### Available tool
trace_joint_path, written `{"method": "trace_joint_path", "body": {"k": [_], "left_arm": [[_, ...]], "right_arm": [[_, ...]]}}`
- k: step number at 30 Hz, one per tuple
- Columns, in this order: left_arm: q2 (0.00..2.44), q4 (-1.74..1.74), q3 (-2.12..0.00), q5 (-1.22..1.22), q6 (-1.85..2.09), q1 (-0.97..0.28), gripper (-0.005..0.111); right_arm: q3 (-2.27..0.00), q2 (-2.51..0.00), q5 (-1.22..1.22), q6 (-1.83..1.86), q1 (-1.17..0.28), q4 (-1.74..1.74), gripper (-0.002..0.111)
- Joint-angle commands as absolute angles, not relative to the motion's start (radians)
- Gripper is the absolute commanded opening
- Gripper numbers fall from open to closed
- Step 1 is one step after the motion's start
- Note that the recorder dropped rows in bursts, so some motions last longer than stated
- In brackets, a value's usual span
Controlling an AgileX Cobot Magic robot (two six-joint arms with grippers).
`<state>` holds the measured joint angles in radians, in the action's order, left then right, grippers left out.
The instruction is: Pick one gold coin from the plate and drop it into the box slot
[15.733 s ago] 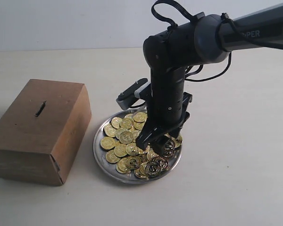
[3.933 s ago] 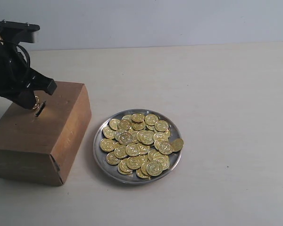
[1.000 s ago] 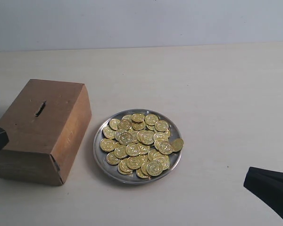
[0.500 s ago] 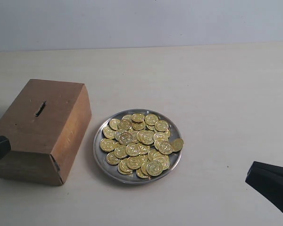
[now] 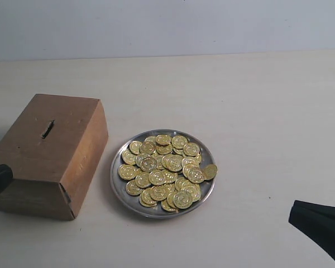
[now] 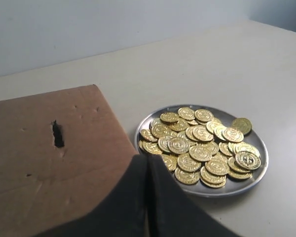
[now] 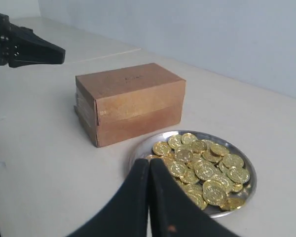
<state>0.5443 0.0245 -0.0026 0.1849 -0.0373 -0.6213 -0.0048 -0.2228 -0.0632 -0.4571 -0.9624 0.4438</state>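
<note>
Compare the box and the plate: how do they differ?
The box is brown and rectangular; the plate is round, silver-grey metal. The box stands tall with a dark slot on top; the plate is shallow and heaped with gold coins. Both sit on the table.

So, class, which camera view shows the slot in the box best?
The left wrist view: the slot appears close and large on top of the box. The exterior view shows it smaller. The right wrist view sees that face nearly edge-on; slot unclear.
</note>
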Motion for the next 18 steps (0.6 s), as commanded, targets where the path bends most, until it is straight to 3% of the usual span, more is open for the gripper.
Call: {"method": "trace_joint_path", "body": {"k": [1,8,18], "left_arm": [[0.534,0.027,0.0,0.136,-0.023,-0.627,0.0],[0.534,0.027,0.0,0.129,-0.021,-0.627,0.0],[0.534,0.027,0.0,0.129,-0.023,-0.627,0.0]], "right_arm": [[0.0,-0.218,-0.099,-0.446,-0.965,0.472,0.0],[0.0,-0.218,0.058,-0.697,-0.965,0.242,0.0],[0.0,-0.218,0.069,-0.722,-0.965,0.236,0.0]]}}
